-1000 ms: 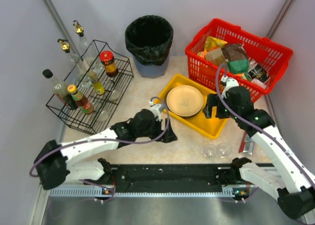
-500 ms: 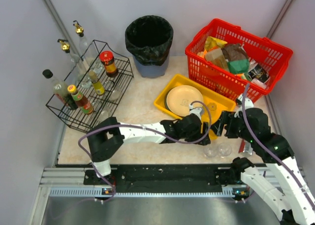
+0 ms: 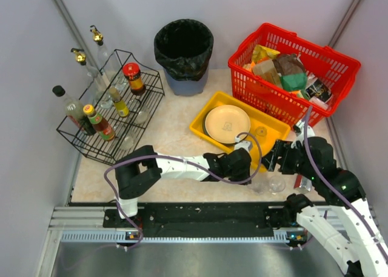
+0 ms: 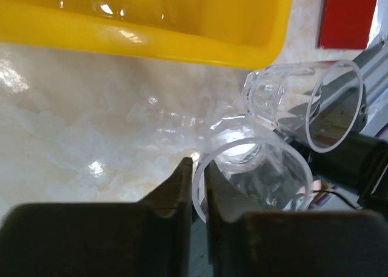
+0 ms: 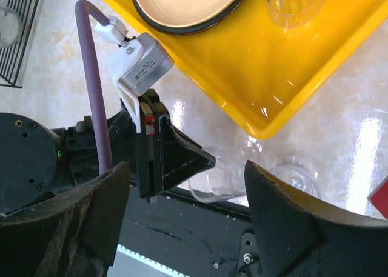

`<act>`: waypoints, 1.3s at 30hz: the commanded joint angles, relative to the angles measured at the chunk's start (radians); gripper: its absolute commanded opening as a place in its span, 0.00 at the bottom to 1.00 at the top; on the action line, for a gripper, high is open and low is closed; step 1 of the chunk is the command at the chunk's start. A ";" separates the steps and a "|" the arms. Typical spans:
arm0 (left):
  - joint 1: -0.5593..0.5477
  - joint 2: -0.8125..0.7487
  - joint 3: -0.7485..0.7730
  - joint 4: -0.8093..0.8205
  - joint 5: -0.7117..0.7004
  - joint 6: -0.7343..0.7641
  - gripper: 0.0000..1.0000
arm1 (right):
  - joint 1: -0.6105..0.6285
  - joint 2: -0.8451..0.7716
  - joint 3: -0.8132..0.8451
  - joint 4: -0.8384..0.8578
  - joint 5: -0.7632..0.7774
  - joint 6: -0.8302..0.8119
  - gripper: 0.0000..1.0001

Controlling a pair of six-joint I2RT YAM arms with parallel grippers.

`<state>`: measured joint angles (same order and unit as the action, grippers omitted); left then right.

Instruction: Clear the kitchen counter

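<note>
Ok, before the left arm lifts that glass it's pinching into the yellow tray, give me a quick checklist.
1. Grip: left gripper pinches the near glass by its rim: ok.
2. Clearance: second glass apart from it: cannot tell, they overlap in view.
3. Bare space in the yellow tray: ok.
4. Other arm: right gripper open, empty: ok.
5. Lift path free: not ok, the right gripper hovers close above.

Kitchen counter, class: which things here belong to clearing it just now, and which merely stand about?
In the job: kitchen counter; near glass, its rim pinched by the left gripper; second glass beside it; yellow tray.
Just standing by: wire rack; black bin; red basket.
</note>
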<state>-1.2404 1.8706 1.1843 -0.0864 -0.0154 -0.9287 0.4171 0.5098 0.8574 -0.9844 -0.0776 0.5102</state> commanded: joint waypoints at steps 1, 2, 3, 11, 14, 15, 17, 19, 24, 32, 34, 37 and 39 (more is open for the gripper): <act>-0.005 -0.014 0.038 -0.015 -0.023 0.014 0.04 | 0.006 -0.016 0.023 0.012 -0.028 0.017 0.75; -0.005 -0.027 0.043 -0.029 -0.041 0.024 0.00 | 0.005 -0.017 0.023 0.010 -0.031 0.019 0.75; -0.005 -0.039 0.049 -0.050 -0.064 0.037 0.00 | 0.005 -0.017 0.023 0.009 -0.034 0.019 0.75; 0.009 -0.298 0.009 -0.193 -0.198 0.111 0.00 | 0.005 -0.034 0.032 0.032 -0.094 0.027 0.95; 0.039 -0.454 -0.066 -0.130 -0.152 0.120 0.00 | 0.005 -0.065 0.037 0.099 -0.157 0.024 0.99; 0.053 -0.500 -0.093 -0.098 -0.121 0.125 0.00 | 0.005 -0.071 0.040 0.127 -0.180 0.027 0.99; 0.087 -0.595 -0.129 -0.044 -0.045 0.120 0.00 | 0.005 -0.076 0.045 0.185 -0.230 0.045 0.99; 0.128 -0.663 -0.146 -0.009 0.059 0.105 0.00 | 0.006 -0.068 0.048 0.260 -0.302 0.071 0.99; 0.180 -0.798 -0.161 0.077 0.207 0.061 0.00 | 0.006 -0.071 -0.003 0.652 -0.566 0.227 0.99; 0.183 -0.861 -0.109 0.151 0.265 0.024 0.00 | 0.006 0.007 -0.009 1.039 -0.726 0.448 0.99; 0.183 -0.864 -0.100 0.169 0.278 0.016 0.00 | 0.009 0.028 -0.006 1.073 -0.743 0.474 0.99; 0.185 -0.858 -0.088 0.191 0.284 0.014 0.00 | 0.012 0.047 0.005 1.084 -0.772 0.488 0.99; 0.187 -0.858 -0.081 0.207 0.281 0.014 0.00 | 0.015 0.056 0.003 1.081 -0.783 0.494 0.99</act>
<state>-1.0569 1.0283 1.0485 0.0025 0.2394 -0.8974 0.4175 0.5480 0.8391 -0.0063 -0.7933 0.9516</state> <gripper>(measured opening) 0.039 0.987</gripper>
